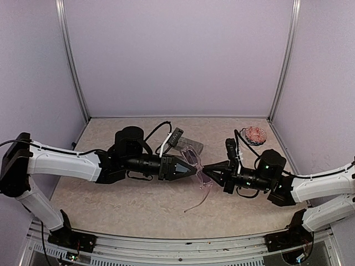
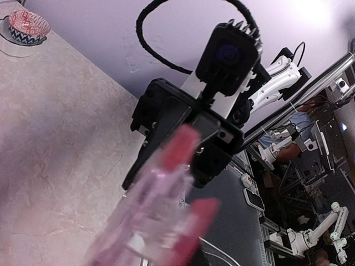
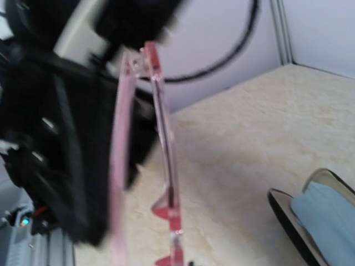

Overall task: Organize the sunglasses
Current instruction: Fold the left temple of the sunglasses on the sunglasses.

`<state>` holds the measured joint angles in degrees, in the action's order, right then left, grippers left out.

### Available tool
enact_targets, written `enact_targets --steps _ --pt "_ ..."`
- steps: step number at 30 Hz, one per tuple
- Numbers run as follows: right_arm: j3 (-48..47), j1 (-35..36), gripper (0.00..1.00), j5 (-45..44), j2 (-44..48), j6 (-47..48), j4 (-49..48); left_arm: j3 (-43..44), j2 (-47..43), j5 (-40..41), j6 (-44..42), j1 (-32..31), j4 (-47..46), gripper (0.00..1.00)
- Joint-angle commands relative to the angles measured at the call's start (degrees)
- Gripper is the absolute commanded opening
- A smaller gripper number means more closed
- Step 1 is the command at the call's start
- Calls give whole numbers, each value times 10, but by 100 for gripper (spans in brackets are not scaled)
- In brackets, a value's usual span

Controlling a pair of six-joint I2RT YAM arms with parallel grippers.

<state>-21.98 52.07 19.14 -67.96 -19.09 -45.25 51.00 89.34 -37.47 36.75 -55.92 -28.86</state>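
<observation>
The clear pale-pink sunglasses (image 1: 193, 156) hang above the table's middle, between my two grippers, with one arm trailing down towards the table. My left gripper (image 1: 188, 168) is shut on them from the left. They fill its wrist view as a blurred pink shape (image 2: 150, 210). My right gripper (image 1: 208, 169) meets them from the right and is shut on the frame, which stands upright in the right wrist view (image 3: 166, 138). The dark wire-framed pair is out of view.
An open grey case (image 1: 188, 145) lies just behind the left gripper; its pale blue lining shows in the right wrist view (image 3: 324, 208). A small patterned bowl (image 1: 256, 133) sits at the back right and also shows in the left wrist view (image 2: 28, 25).
</observation>
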Motion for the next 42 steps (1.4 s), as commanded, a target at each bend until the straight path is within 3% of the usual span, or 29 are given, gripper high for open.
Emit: enact_targets --steps 1,11,24,34,42 --pt "3 13 0 21 19 -32 -42 23 22 6 2 -2 -25 0" --pt "1 33 0 -32 21 -52 -16 17 18 21 -7 -3 -45 0" --pt "-28 33 0 -116 0 -68 -1 -120 -190 131 -65 -3 -11 0" --pt "-87 23 0 -208 -38 -171 21 -142 -284 104 -78 -12 -1 0" --pt "-130 15 0 -242 -61 -271 15 -134 -293 59 -86 -35 -12 0"
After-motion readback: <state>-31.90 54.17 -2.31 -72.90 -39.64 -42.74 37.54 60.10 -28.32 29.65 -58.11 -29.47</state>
